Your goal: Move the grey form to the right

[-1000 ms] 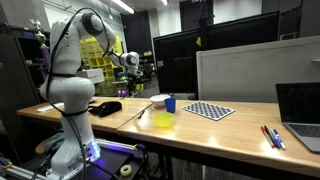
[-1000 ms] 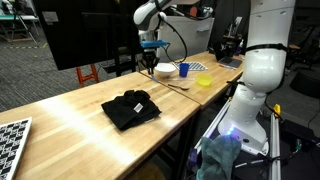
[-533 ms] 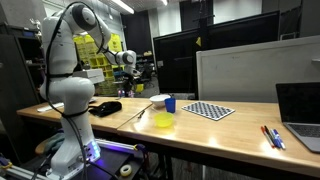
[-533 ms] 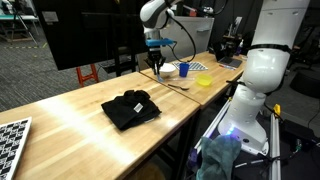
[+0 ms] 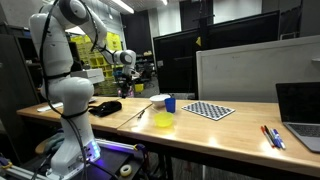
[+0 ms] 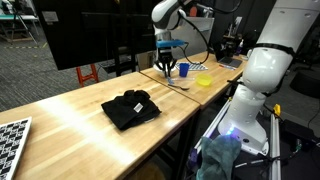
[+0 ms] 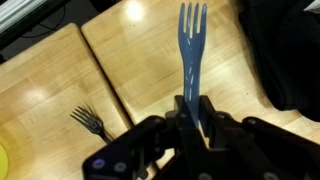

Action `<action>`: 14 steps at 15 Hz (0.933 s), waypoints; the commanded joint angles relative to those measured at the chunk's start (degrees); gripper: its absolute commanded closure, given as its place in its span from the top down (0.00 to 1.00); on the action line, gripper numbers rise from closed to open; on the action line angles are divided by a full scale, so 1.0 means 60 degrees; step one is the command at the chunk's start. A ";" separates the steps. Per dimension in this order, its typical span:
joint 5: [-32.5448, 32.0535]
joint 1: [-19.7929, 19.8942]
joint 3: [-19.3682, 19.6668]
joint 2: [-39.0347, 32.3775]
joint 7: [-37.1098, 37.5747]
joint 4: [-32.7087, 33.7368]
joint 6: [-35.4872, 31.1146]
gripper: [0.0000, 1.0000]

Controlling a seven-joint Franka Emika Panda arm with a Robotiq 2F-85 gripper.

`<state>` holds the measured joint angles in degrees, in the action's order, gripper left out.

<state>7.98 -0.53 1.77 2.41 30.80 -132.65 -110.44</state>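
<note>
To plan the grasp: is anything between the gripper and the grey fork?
Yes: the gripper holds a blue fork, so its jaws are occupied. The grey fork lies uncovered on the table, nothing on it.

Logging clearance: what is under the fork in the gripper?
In the wrist view, wooden table shows beneath the blue-grey fork, held by the gripper. A dark fork lies off to one side. The gripper's body hides the table below the handle.

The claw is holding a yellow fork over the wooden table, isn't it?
Not yellow: the fork held in the gripper is blue, as the wrist view shows. It does hang over the wooden table.
</note>
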 commanded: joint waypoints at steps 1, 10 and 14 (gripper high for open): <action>0.0009 0.0295 0.0024 0.0761 0.0137 -0.0671 0.0149 0.04; -0.0017 0.1239 0.0686 0.0551 -0.0682 -0.0735 0.0347 0.04; -0.0397 0.1722 0.1168 0.0473 -0.1187 -0.0576 0.0612 0.04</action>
<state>7.48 7.98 7.27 5.09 25.94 -136.87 -108.71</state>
